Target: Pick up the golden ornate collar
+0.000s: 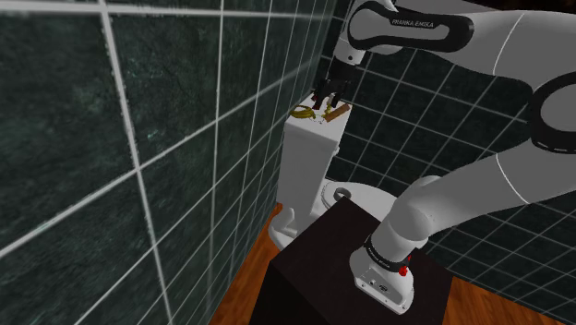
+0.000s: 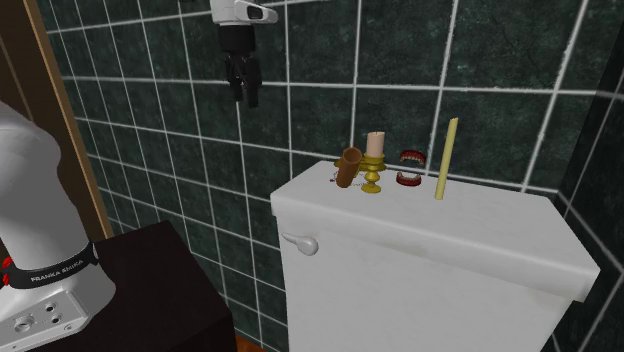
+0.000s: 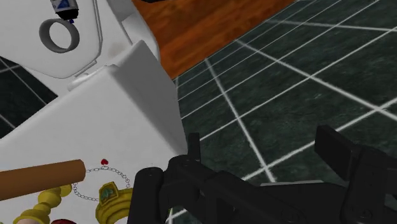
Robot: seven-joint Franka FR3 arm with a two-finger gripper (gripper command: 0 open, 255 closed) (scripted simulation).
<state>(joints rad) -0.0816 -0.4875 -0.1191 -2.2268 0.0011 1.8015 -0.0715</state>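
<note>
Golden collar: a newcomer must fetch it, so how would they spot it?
Find the white toilet tank against the dark tiled wall. On its lid, by the brown cylinder and thin chain, lies the golden collar: a broad gold band, green-jewelled.

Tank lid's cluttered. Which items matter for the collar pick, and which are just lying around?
Job: golden collar; gripper.
Lying about: brown cylinder; candlestick; toy teeth; yellow stick; thin chain.
</note>
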